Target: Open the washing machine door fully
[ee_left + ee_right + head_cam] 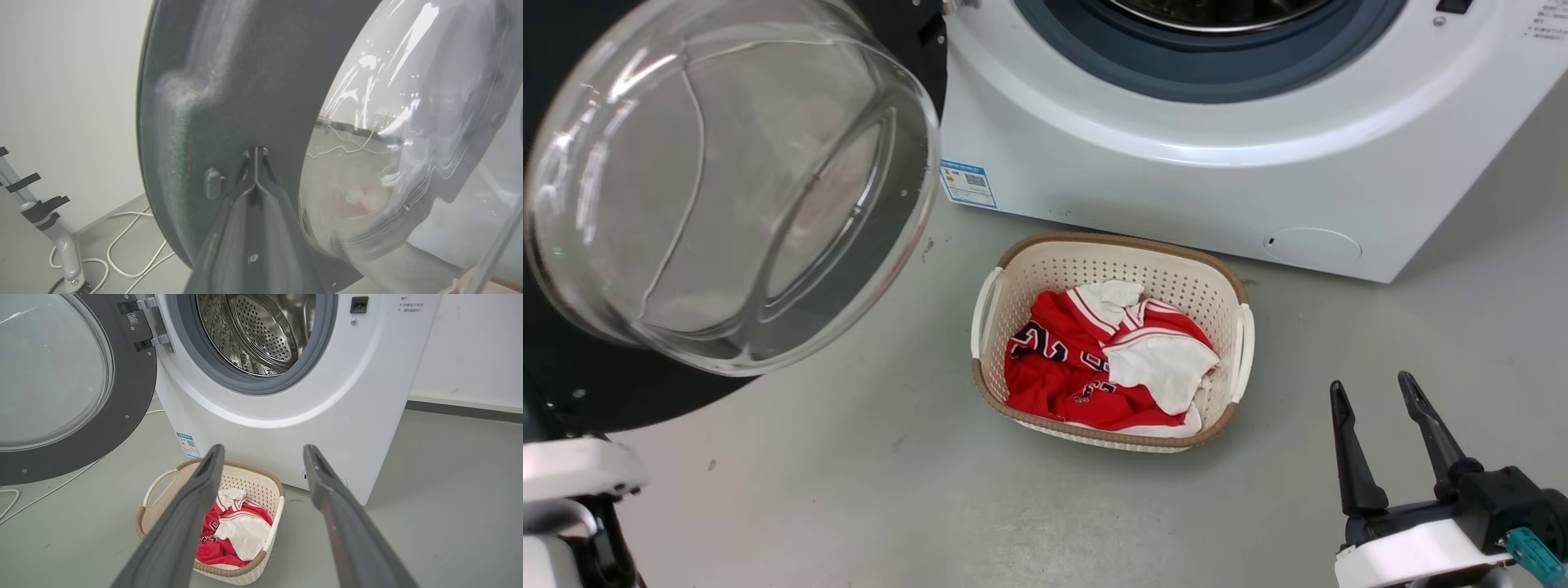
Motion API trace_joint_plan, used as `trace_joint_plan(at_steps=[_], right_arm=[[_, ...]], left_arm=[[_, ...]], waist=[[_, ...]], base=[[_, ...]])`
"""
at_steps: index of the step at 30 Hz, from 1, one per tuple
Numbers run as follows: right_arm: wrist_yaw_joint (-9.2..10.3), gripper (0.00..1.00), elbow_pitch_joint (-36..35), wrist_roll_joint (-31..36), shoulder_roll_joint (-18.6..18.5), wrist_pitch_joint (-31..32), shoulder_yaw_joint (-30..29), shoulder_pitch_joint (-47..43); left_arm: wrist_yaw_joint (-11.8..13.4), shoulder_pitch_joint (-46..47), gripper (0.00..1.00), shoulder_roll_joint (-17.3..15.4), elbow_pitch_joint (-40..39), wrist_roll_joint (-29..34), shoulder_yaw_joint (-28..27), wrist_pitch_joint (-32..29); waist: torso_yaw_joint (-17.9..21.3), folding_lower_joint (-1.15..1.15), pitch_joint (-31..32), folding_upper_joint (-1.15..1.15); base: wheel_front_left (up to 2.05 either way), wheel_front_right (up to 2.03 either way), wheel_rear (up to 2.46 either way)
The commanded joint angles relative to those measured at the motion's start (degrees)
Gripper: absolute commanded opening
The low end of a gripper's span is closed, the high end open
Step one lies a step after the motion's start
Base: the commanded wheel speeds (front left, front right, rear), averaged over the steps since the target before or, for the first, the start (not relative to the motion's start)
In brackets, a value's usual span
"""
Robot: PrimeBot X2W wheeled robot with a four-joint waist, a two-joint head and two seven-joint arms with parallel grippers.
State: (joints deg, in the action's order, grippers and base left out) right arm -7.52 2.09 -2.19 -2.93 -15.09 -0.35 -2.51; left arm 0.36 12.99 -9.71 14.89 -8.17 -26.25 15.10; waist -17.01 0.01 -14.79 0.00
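The washing machine door [727, 188] stands swung out to the left of the washing machine [1176, 188], its clear glass bowl bulging toward the head camera. The right wrist view shows the door's black ring [130, 396] hanging on the metal hinge [151, 322] and the steel drum [261, 330] uncovered. My left gripper [255, 153] is shut, its tips against the door's dark inner face [229, 81] beside the glass. My right gripper [1372, 382] hangs open and holds nothing at the lower right, its fingers [196, 506] pointing at the washer front [327, 416].
A beige laundry basket [1111, 239] with red and white clothes [1094, 359] sits on the grey floor in front of the washer. White cables [122, 249] and a grey stand [61, 241] lie on the floor behind the door. A white wall [470, 355] is right of the washer.
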Motion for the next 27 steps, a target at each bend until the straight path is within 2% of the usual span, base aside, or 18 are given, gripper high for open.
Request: trace_joint_plan(at_steps=[1, 3, 14, 27], right_arm=[[0.06, 1.00, -0.1, 0.3, 0.1, -0.1, 0.0, 0.7], [0.06, 1.00, 0.0, 0.5, 0.1, -0.1, 0.0, 1.2], [0.06, 1.00, -0.2, 0.6, 0.1, -0.1, -0.1, 2.0], [0.06, 1.00, 0.0, -0.4, 0.1, -0.1, 0.1, 1.9]], left_arm=[[-0.3, 1.3, 0.00, -0.5, 0.5, 0.2, -0.3, 0.1], [-1.8, 3.2, 0.00, -1.8, 3.0, 0.4, -1.5, 0.1], [-2.6, 9.0, 0.00, -6.0, 11.3, 1.4, -5.6, 0.1], [-4.2, 9.7, 0.00, -7.7, 13.7, 2.8, -8.7, 0.1]], waist=[[0.3, -0.01, -0.3, 0.00], [0.9, -0.01, -0.9, 0.00], [3.2, -0.01, -1.9, 0.00], [4.2, -0.01, -1.0, 0.00]], base=[[0.00, 0.00, 0.00], [0.00, 0.00, 0.00], [0.00, 0.00, 0.00], [0.00, 0.00, 0.00]])
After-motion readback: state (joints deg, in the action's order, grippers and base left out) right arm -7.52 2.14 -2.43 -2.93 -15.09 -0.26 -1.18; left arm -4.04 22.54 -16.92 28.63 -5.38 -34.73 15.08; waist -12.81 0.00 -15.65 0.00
